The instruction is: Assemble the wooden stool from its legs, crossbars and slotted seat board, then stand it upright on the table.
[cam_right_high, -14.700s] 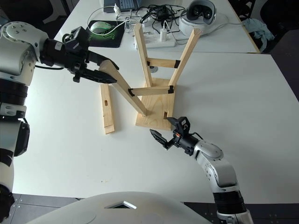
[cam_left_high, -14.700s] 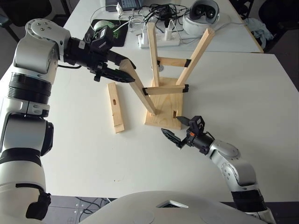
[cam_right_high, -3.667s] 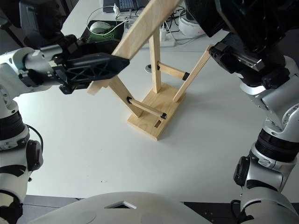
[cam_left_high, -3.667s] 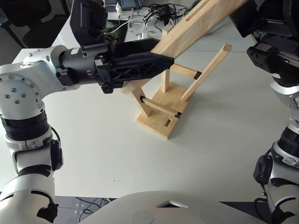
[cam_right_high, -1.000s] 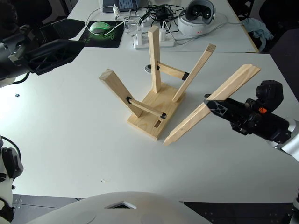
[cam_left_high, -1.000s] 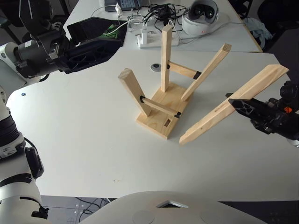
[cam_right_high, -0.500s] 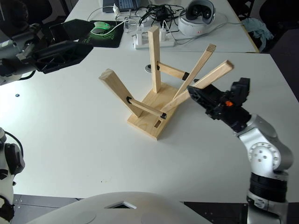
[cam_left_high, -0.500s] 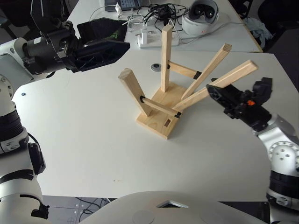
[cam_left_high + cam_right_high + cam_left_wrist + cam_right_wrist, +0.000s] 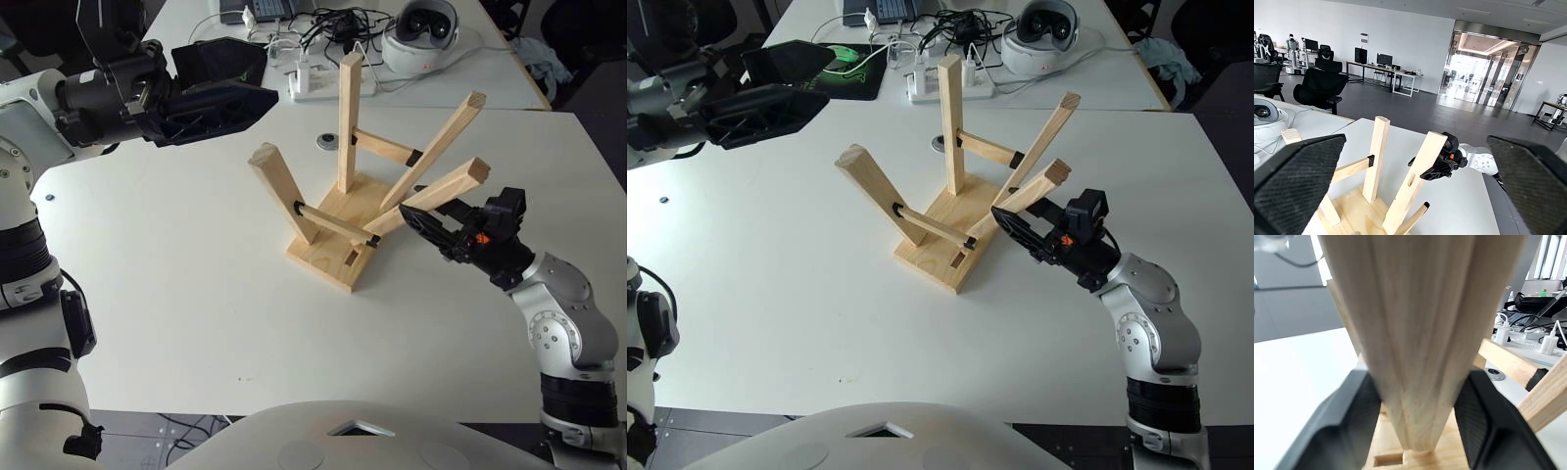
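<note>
Right wrist view shows the right hand (image 9: 421,221) clamping the loose leg (image 9: 1420,333) by the seat board's (image 9: 1449,460) slot (image 9: 1388,459), left hand (image 9: 266,78) gaping aloft; a skewed push could jam it or tip the stool (image 9: 349,117).

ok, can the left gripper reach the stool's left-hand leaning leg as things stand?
Probably yes. The left gripper is open and empty, up-left of the leaning leg, only bare table between. The right gripper and its fourth leg are on the other side.

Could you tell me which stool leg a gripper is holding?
The lowest-slanting leg, clamped in the right gripper; the other three stand ungripped in the seat board.
</note>
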`<action>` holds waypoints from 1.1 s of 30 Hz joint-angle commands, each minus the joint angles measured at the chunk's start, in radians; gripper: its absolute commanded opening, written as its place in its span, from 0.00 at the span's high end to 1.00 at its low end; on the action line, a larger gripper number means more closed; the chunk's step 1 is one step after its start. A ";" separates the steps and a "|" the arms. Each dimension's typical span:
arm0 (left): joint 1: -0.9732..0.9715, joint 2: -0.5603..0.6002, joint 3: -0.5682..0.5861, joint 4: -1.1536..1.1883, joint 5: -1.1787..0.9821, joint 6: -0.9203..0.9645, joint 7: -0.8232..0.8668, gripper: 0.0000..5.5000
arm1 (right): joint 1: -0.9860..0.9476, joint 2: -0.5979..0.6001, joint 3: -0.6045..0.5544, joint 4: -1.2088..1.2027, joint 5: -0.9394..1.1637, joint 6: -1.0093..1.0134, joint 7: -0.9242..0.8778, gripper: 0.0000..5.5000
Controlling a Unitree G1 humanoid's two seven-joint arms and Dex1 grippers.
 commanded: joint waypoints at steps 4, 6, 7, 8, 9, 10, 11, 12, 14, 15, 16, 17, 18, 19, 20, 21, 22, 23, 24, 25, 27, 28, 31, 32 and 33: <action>0.013 0.004 0.026 -0.023 0.015 -0.002 0.017 0.02 | 0.004 -0.078 0.039 0.042 -0.045 0.037 0.042 0.62; 0.016 0.000 0.028 -0.028 0.016 -0.003 0.021 0.02 | 0.010 -0.096 0.052 0.041 -0.050 0.045 0.050 0.62; 0.018 0.000 0.030 -0.030 0.016 -0.004 0.022 0.02 | 0.012 -0.105 0.059 0.043 -0.049 0.055 0.054 0.62; 0.019 0.000 0.031 -0.031 0.017 -0.006 0.023 0.02 | 0.013 -0.116 0.067 0.046 -0.055 0.058 0.058 0.62; 0.020 -0.001 0.032 -0.031 0.018 -0.006 0.024 0.02 | 0.013 -0.124 0.073 0.048 -0.058 0.058 0.059 0.62; 0.022 -0.001 0.034 -0.034 0.018 -0.006 0.026 0.02 | 0.012 -0.134 0.080 0.051 -0.057 0.066 0.060 0.62; 0.024 -0.002 0.036 -0.037 0.018 -0.006 0.028 0.02 | 0.012 -0.142 0.086 0.058 -0.064 0.066 0.061 0.62; 0.025 -0.004 0.038 -0.039 0.018 -0.007 0.030 0.02 | 0.013 -0.151 0.090 0.065 -0.067 0.069 0.062 0.62; 0.030 -0.005 0.042 -0.044 0.017 -0.007 0.034 0.02 | 0.013 -0.165 0.098 0.076 -0.071 0.072 0.061 0.62; 0.031 -0.006 0.044 -0.046 0.016 -0.007 0.036 0.02 | 0.012 -0.170 0.100 0.078 -0.068 0.074 0.061 0.62; 0.033 -0.006 0.046 -0.048 0.015 -0.006 0.038 0.02 | 0.011 -0.174 0.101 0.080 -0.066 0.080 0.060 0.62; 0.035 -0.007 0.048 -0.051 0.015 -0.006 0.040 0.02 | 0.010 -0.177 0.101 0.081 -0.065 0.084 0.058 0.62; 0.037 -0.007 0.049 -0.052 0.014 -0.005 0.042 0.02 | 0.007 -0.175 0.096 0.083 -0.054 0.089 0.053 0.62; 0.040 -0.008 0.052 -0.054 0.013 -0.005 0.044 0.02 | 0.000 -0.165 0.083 0.083 -0.027 0.100 0.045 0.62; 0.041 -0.009 0.054 -0.056 0.011 -0.005 0.046 0.02 | -0.008 -0.153 0.067 0.081 0.003 0.110 0.035 0.62; 0.044 -0.010 0.057 -0.058 0.008 -0.004 0.050 0.02 | -0.019 -0.136 0.046 0.077 0.048 0.128 0.021 0.62; 0.047 -0.012 0.060 -0.061 0.006 -0.003 0.054 0.02 | -0.026 -0.128 0.031 0.073 0.076 0.143 0.012 0.62; 0.049 -0.014 0.062 -0.063 0.004 -0.003 0.056 0.02 | -0.029 -0.123 0.019 0.067 0.101 0.157 0.003 0.62; 0.052 -0.015 0.065 -0.067 0.001 -0.002 0.061 0.02 | -0.034 -0.119 0.005 0.063 0.126 0.173 -0.002 0.62; 0.054 -0.016 0.067 -0.068 0.000 -0.001 0.063 0.02 | -0.037 -0.117 -0.006 0.058 0.146 0.186 -0.007 0.62; 0.056 -0.017 0.070 -0.070 -0.001 0.000 0.067 0.02 | -0.040 -0.116 -0.027 0.045 0.178 0.210 -0.014 0.62; 0.056 -0.018 0.070 -0.070 -0.002 0.001 0.068 0.02 | -0.037 -0.121 -0.034 0.039 0.182 0.216 -0.014 0.62; 0.057 -0.020 0.071 -0.071 -0.006 0.001 0.071 0.02 | -0.026 -0.133 -0.052 0.022 0.188 0.232 -0.008 0.62; 0.060 -0.019 0.075 -0.073 -0.010 0.002 0.075 0.02 | -0.026 -0.137 -0.054 0.021 0.183 0.236 -0.002 0.62; 0.063 -0.017 0.078 -0.075 -0.012 0.003 0.077 0.02 | -0.027 -0.139 -0.057 0.021 0.176 0.236 0.002 0.62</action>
